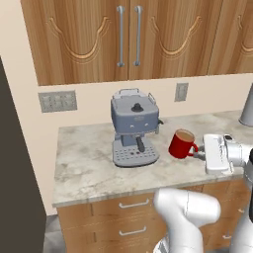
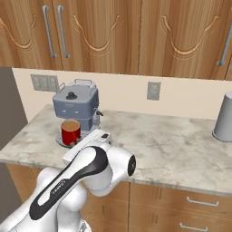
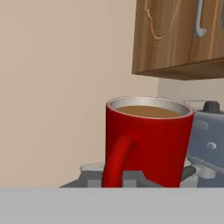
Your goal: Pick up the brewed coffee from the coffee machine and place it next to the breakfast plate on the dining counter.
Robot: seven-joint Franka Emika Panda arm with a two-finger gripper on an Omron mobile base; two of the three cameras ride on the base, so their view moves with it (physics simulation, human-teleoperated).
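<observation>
The brewed coffee, a red mug (image 1: 182,144) with brown liquid, hangs just right of the blue-grey coffee machine (image 1: 134,126), upright and off its silver drip tray (image 1: 134,156). My gripper (image 1: 198,154) reaches in from the right and is shut on the mug's handle. In the right base view the mug (image 2: 70,131) shows in front of the coffee machine (image 2: 76,108), with my white hand beside it. In the hand view the mug (image 3: 151,142) is close, its handle (image 3: 117,161) running down between my fingers. The breakfast plate and the dining counter are out of view.
The machine stands on a marble counter (image 1: 89,168) with drawers below. A grey cylinder (image 2: 223,118) stands at the counter's far right. Wooden wall cabinets (image 1: 123,34) hang overhead. A dark tall unit (image 1: 15,173) borders the counter's left end.
</observation>
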